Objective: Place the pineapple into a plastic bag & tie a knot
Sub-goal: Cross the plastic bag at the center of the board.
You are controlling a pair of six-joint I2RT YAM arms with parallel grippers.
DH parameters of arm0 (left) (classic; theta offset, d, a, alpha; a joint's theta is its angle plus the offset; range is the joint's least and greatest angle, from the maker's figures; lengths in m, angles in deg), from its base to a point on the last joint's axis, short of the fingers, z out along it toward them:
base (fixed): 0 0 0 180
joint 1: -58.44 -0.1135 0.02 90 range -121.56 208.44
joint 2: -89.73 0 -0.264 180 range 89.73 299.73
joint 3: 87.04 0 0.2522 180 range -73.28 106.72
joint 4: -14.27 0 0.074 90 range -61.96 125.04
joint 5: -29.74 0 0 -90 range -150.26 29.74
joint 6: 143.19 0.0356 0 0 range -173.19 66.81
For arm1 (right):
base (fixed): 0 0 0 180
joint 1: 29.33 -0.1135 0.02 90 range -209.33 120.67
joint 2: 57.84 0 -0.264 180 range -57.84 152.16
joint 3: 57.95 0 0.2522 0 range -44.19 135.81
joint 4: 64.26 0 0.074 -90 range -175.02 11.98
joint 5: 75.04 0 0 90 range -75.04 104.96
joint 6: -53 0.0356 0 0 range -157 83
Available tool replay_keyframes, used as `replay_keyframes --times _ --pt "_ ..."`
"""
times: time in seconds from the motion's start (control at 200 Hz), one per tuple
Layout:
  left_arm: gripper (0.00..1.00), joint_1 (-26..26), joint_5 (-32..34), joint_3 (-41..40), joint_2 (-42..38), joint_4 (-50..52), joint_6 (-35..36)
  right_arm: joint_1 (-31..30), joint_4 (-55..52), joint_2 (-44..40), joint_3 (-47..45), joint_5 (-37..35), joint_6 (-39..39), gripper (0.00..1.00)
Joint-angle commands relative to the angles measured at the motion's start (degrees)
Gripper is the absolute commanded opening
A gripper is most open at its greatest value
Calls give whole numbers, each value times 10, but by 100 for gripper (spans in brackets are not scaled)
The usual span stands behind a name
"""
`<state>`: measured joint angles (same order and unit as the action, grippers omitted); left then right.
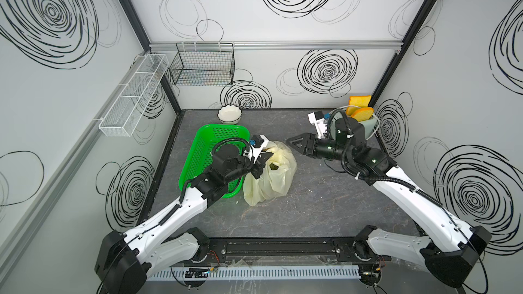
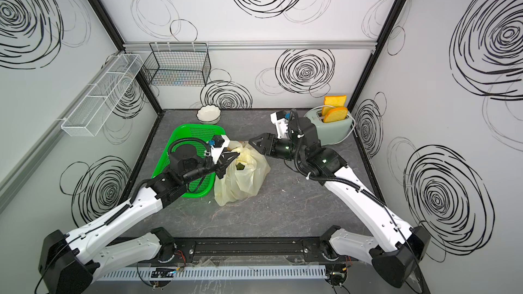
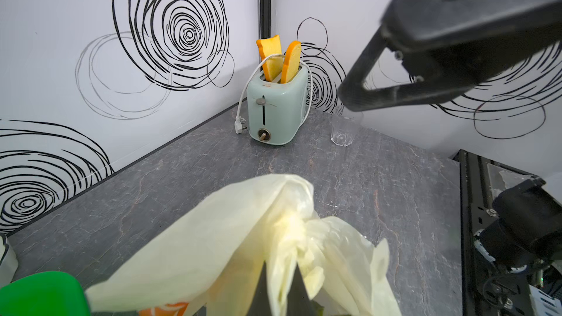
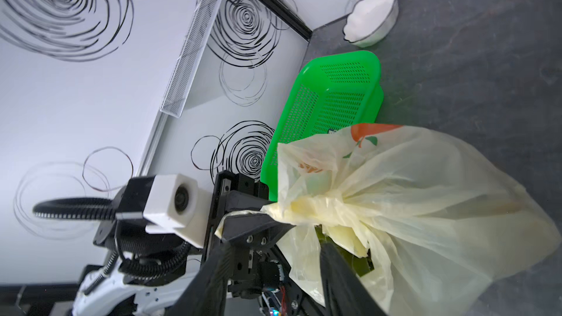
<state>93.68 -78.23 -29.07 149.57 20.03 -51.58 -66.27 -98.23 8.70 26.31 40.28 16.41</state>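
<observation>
The pale-yellow plastic bag (image 1: 273, 179) (image 2: 243, 182) stands bulging mid-table, next to the green basket. A dark green bit of the pineapple (image 1: 274, 167) (image 4: 362, 258) shows through the bag's mouth; the rest of it is hidden inside. My left gripper (image 1: 263, 160) (image 3: 281, 272) is shut on a strip of the bag's bunched handles. The twisted bunch (image 4: 307, 209) lies right at its jaws, and I cannot tell whether it is a tied knot. My right gripper (image 1: 294, 140) (image 4: 273, 264) is open, holds nothing, and hovers apart from the bag on its far right side.
A green perforated basket (image 1: 208, 148) lies under my left wrist. A white bowl (image 1: 229, 114) sits behind it. A mint toaster with toast (image 2: 331, 128) stands in the back right corner, with a clear glass (image 3: 343, 130) beside it. Wire baskets (image 1: 202, 65) hang on the walls.
</observation>
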Motion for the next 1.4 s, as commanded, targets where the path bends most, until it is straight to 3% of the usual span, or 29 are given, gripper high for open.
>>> replay_keyframes --times 0.0,0.195,0.415,0.76,1.046,1.396 --pt "0 0 -10 -4 -15 -54 -5 10 -26 7 13 -6 212 54" --pt "0 0 -12 -3 -17 -50 -5 -7 26 18 -8 9 448 66" --pt "0 0 -12 -5 -22 -49 -5 -58 23 28 -31 -20 580 68" --pt "0 0 -12 -7 -33 -40 -4 -62 124 79 -59 -18 606 71" --pt "0 0 -15 -12 -36 -42 -6 -56 124 75 -72 -45 623 76" --pt "0 0 -22 -12 -38 -43 -7 -56 163 112 -69 -39 666 69"
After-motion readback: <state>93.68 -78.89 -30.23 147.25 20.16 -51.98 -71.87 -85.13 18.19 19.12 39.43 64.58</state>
